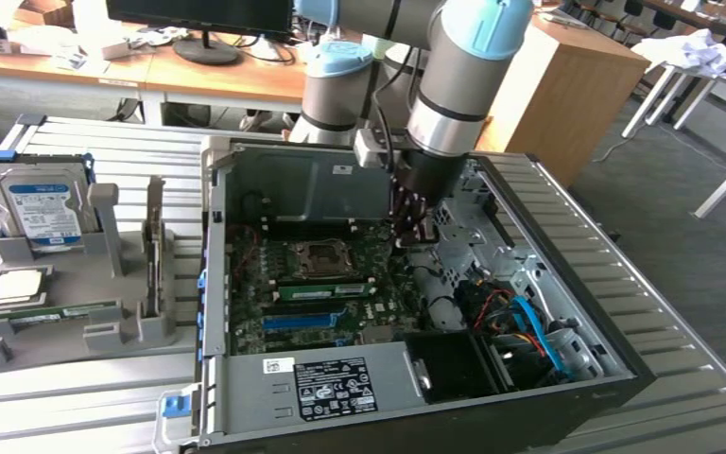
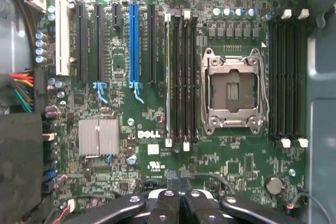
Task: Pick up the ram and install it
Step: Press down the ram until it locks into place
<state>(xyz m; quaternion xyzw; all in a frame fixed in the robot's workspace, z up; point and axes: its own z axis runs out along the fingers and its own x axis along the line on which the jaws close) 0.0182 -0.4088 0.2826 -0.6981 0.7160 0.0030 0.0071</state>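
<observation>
Motherboard (image 2: pixel 157 161) lies below the wrist camera, green and marked DELL; the gripper (image 2: pixel 180 179) hangs above its edge with both fingertips pressed together, closed on nothing. On the board the empty CPU socket (image 2: pixel 232 94) sits between two banks of black memory slots; the bank beside the expansion slots (image 2: pixel 180 77) carries one installed ram (image 2: pixel 168 77) stick, seen edge-on as a pale strip in the slot nearest the expansion slots, its latches white at both ends; the other bank (image 2: pixel 286 74) stands on the far side of the socket with white latches at both ends. A long blue expansion slot (image 2: pixel 134 43) runs among black ones, with a white slot (image 2: pixel 64 38) further off; a ribbed silver heatsink (image 2: pixel 98 137) sits near the DELL mark, and a coin cell battery (image 2: pixel 273 184) lies near the gripper's side of the board.

In the exterior view the arm (image 1: pixel 454 85) reaches down into the open computer case (image 1: pixel 565 274) on a slatted metal table (image 1: pixel 86 397); the gripper (image 1: pixel 416 219) hovers inside, over the board's upper part. At the exterior view's left a grey holder rack (image 1: pixel 124 326) stands beside the case; it carries an upright blue-labelled hard drive (image 1: pixel 38 203), a square silver processor (image 1: pixel 16 287), and a second ram stick (image 1: pixel 48 313) lying flat along a low ledge, well apart from the gripper.
</observation>
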